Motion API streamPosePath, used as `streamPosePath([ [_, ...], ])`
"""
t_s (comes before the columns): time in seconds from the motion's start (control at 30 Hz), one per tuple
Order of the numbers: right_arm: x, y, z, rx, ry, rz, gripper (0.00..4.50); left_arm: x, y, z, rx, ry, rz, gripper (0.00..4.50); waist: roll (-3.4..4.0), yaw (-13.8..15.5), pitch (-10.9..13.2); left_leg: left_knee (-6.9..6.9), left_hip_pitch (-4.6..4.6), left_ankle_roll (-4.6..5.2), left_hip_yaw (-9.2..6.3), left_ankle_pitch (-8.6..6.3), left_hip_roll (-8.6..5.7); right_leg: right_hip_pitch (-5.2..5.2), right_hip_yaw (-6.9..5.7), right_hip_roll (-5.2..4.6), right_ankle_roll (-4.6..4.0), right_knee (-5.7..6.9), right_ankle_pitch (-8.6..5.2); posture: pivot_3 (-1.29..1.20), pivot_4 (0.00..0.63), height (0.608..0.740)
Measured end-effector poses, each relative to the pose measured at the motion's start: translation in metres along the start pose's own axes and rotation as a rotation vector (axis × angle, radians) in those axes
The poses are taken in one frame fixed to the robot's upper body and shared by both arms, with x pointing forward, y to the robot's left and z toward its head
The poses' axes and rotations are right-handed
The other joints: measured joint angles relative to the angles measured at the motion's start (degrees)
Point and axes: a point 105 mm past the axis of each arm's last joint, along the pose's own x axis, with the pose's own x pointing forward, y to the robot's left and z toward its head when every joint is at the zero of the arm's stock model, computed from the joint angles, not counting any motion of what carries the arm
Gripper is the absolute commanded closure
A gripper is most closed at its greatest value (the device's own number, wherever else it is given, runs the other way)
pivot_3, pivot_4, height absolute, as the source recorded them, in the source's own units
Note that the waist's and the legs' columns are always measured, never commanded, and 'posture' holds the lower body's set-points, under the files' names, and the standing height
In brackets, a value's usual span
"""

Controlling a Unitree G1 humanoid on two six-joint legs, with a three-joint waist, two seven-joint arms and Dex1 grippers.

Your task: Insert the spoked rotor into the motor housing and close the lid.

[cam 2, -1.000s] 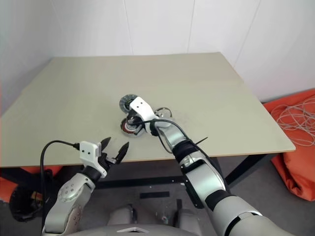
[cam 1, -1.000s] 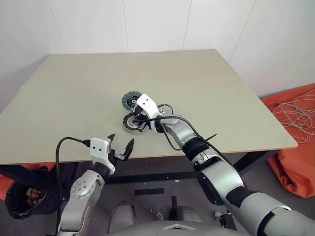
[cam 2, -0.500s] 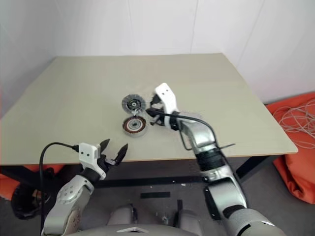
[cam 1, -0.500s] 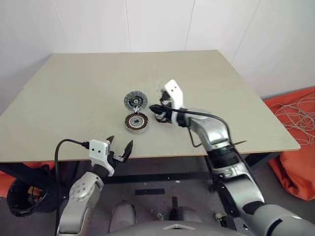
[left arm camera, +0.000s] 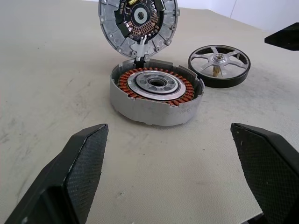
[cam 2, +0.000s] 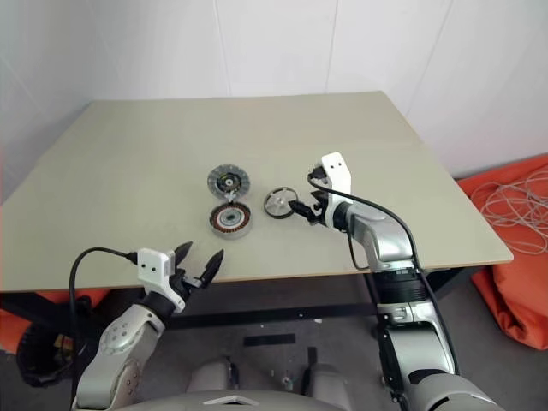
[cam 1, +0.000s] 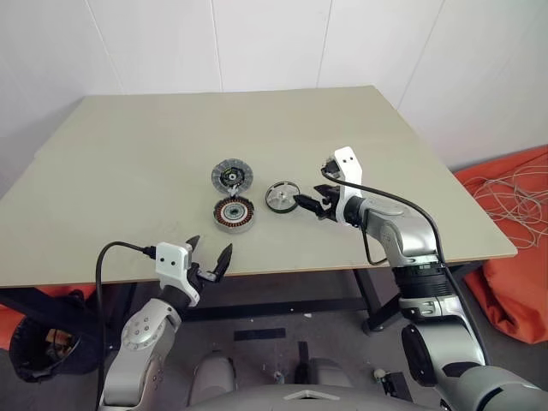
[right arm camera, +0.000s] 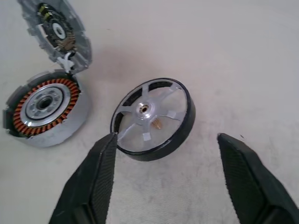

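Observation:
The motor housing (cam 1: 235,213), a silver-grey cup with copper windings, stands near the table's middle. Its round lid (cam 1: 231,175) is hinged open and tilted up on the far side. The spoked rotor (cam 1: 281,196), a dark ring with silver spokes, lies flat on the table just right of the housing. My right gripper (cam 1: 310,204) is open just right of the rotor, pointing at it with nothing between its fingers (right arm camera: 93,182). My left gripper (cam 1: 210,257) hangs open at the table's front edge, facing the housing (left arm camera: 156,95) from a distance.
The beige table (cam 1: 128,154) is bare around the parts. White walls stand behind it. On the floor to the right lie an orange cloth (cam 1: 514,257) and loose cables (cam 1: 514,193).
My right gripper has drawn away from the housing to the right, past the rotor, and has opened. The left gripper has stayed where it was.

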Motion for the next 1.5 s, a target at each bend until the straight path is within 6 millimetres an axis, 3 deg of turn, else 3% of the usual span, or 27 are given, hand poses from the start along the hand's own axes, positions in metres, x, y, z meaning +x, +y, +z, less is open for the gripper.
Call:
streamPosePath([
  [0.47, 0.017, -0.002, 0.0, 0.412, 0.076, -0.079, 0.5, 0.002, 0.0, 0.002, -0.001, 0.008, -0.003, 0.0, 0.04, 0.01, 0.02, -0.01, -0.03, -0.23, 0.0, 0.14, 0.0, -0.04, -0.01, 0.0, -0.01, 0.02, 0.0, 0.0, 0.0, 0.74],
  [0.67, 0.016, 0.0, -0.001, 0.462, 0.091, -0.066, 0.5, 0.002, -0.001, 0.003, -0.001, 0.011, 0.002, 0.0, 0.04, 0.04, 0.02, -0.01, -0.03, -0.27, 0.0, 0.16, 0.0, -0.04, -0.02, 0.0, -0.01, 0.02, 0.0, 0.0, 0.0, 0.74],
  [0.97, 0.02, 0.019, -0.01, 0.521, 0.151, 0.0, 0.5, 0.002, -0.001, 0.006, 0.001, 0.008, 0.003, 0.0, 0.05, 0.06, 0.02, -0.01, -0.03, -0.31, 0.01, 0.18, 0.0, -0.04, -0.02, 0.0, 0.0, 0.06, 0.0, 0.0, 0.0, 0.74],
  [1.5, 0.023, 0.019, -0.015, 0.618, 0.136, -0.038, 0.5, 0.002, 0.0, 0.005, 0.004, 0.015, 0.003, 0.0, 0.05, 0.06, 0.02, -0.02, -0.04, -0.37, 0.0, 0.22, -0.01, -0.06, -0.02, -0.01, 0.0, 0.06, 0.0, 0.0, 0.0, 0.74],
])
